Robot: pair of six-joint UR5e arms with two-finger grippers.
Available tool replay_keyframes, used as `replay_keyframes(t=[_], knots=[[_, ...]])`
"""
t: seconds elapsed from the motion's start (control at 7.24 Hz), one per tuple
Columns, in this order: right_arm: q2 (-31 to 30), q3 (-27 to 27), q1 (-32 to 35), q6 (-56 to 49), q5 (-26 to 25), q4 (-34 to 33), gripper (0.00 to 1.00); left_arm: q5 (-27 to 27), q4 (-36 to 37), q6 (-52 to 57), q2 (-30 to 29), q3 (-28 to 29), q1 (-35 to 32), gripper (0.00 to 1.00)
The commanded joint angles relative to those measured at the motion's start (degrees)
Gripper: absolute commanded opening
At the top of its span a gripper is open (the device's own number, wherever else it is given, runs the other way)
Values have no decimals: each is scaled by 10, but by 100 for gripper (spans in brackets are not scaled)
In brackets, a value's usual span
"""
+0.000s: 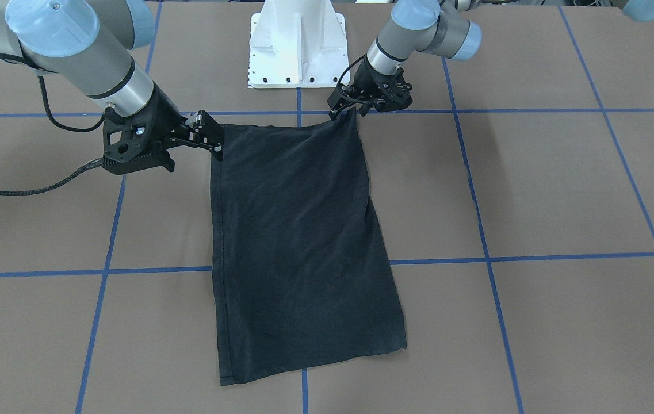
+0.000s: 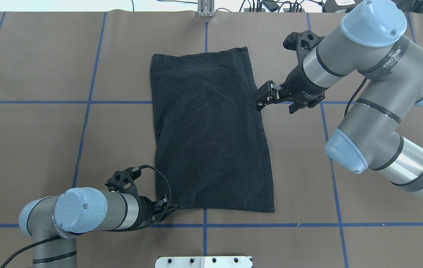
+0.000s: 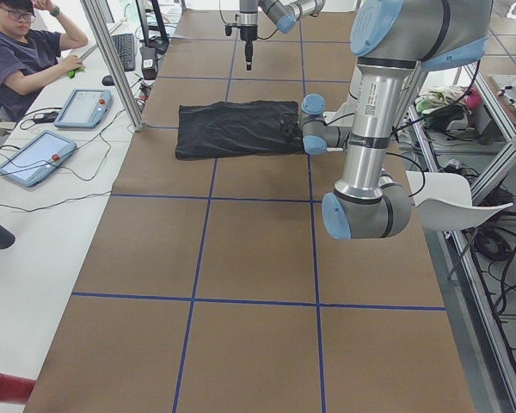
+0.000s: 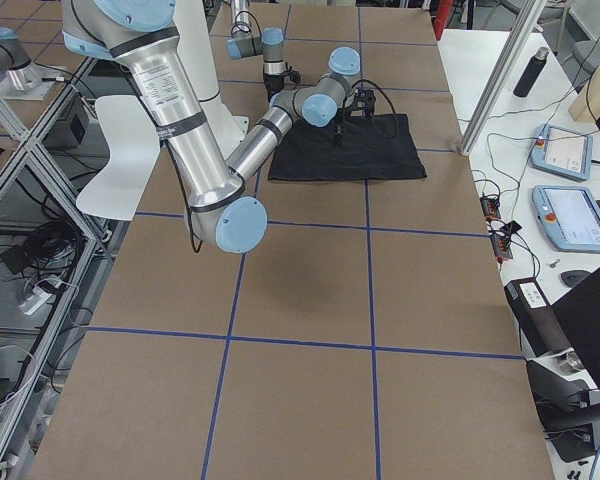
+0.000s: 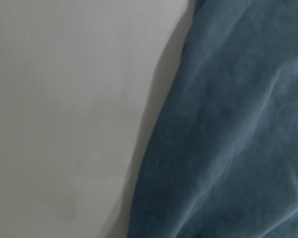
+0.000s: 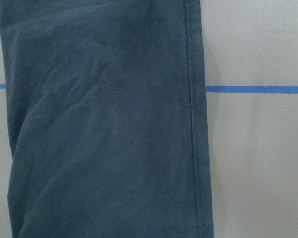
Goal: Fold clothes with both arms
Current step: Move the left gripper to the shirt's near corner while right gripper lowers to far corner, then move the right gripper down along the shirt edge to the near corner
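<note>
The black T-shirt [image 1: 298, 241] [image 2: 211, 134] lies folded into a long rectangle on the brown table, plain side up. My left gripper [image 1: 352, 110] [image 2: 172, 209] is open at its corner nearest the robot on my left side, and that corner is slightly raised. The left wrist view shows blurred dark cloth [image 5: 228, 139] close up beside bare table. My right gripper [image 1: 214, 138] [image 2: 260, 101] hovers open above the shirt's hemmed right edge, holding nothing. The right wrist view looks down on that hem [image 6: 196, 129], with no fingers in frame.
The white pedestal base [image 1: 297, 46] stands at the robot's side of the table. Blue tape lines [image 1: 488, 259] grid the brown surface. In the exterior left view, a seated person [image 3: 26, 52], tablets [image 3: 34, 155] and a metal post [image 3: 116, 69] are beside the table.
</note>
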Motion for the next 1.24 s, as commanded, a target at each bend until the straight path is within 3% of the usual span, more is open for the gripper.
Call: replay_keyframes(t=[0.0,0.69,1.1], knots=[[0,0,0,0,0,0,100,1,-4,-3,-1,1,6,85],[-1,1,1,-1,1,0,100,-1,-4,3,-1,6,5,74],[-11,4,1,-3,1,0,100,-3,-4,1,-1,5,5,25]])
